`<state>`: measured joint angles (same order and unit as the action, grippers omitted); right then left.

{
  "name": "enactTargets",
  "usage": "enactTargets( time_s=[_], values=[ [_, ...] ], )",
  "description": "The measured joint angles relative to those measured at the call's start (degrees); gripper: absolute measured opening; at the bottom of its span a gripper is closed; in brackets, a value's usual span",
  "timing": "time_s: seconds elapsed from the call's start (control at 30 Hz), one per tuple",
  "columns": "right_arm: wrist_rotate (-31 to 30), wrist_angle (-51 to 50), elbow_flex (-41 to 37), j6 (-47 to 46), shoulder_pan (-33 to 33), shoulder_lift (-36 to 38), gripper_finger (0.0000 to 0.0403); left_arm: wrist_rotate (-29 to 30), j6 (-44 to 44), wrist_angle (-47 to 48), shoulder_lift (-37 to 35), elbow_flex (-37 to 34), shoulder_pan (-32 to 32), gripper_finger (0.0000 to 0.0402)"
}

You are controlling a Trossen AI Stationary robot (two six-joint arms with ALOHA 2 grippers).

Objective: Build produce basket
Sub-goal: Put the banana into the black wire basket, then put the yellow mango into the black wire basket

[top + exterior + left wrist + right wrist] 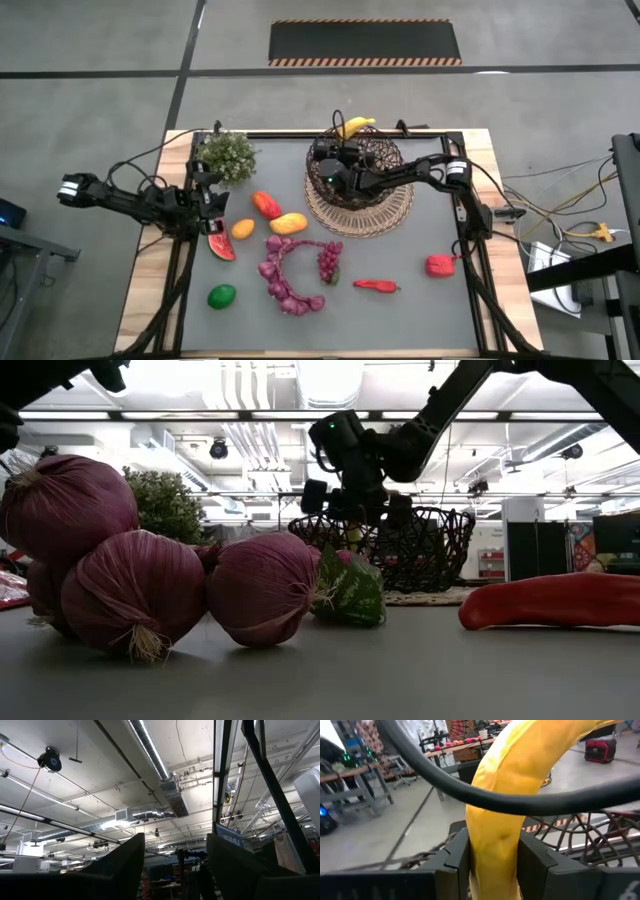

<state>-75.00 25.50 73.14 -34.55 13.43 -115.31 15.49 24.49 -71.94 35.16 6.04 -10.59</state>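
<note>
My right gripper [492,857] is clamped on the banana [520,785], one finger on each side of it. In the high view the banana [356,126] lies over the far rim of the basket [375,160], its long axis running roughly left to right with the right tip raised towards the far edge. It is smooth, plain yellow and gently curved. Whether it touches the rim I cannot tell. The basket sits on a mat [385,218]. My left gripper [213,205] waits beside the watermelon slice [221,246], fingers [125,865] apart and holding nothing.
</note>
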Motion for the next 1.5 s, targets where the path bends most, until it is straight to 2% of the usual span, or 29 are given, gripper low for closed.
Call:
enactTargets(
  time_s=[0.2, 0.6, 0.87, 1.03, 1.23, 1.3, 1.37, 1.5],
  values=[
    [0.2, 0.0, 0.0, 5.3, 0.2, 0.3, 0.0115, 0.0, 0.0, 0.0, 0.0, 0.0, 0.0, 0.0196],
    [1.9, 0.0, 0.3, 5.2, 0.1, 0.4, 0.0193, 0.0, 0.0, 0.0, -0.1, 0.0, 0.0, 0.0196],
    [2.0, 0.0, 0.3, 5.9, 0.1, 0.4, 0.0218, 0.0, 0.0, 0.0, -0.1, 0.0, 0.0, 0.0196],
    [2.0, -0.1, 0.2, 14.0, -1.4, 3.1, 0.0221, 0.0, 0.0, 0.0, -0.1, 0.0, 0.0, 0.0196],
    [2.3, -3.7, 0.2, 36.8, -7.3, 11.2, 0.0221, 0.0, -1.8, 0.0, -0.1, 0.0, 0.0, 0.0196],
    [4.6, -8.4, 0.2, 43.5, -10.7, 14.8, 0.0221, -0.1, -4.9, 0.0, 0.0, 0.0, 0.0, 0.0196],
    [8.5, -16.4, 0.2, 46.1, -14.6, 19.0, 0.0221, -0.2, -7.9, 0.0, 0.4, 0.0, 0.0, 0.0196],
    [25.3, -38.3, 0.2, 43.7, -22.1, 28.0, 0.0221, -0.2, -13.1, 0.9, 1.8, 0.0, 0.0, 0.0196]
  ],
)
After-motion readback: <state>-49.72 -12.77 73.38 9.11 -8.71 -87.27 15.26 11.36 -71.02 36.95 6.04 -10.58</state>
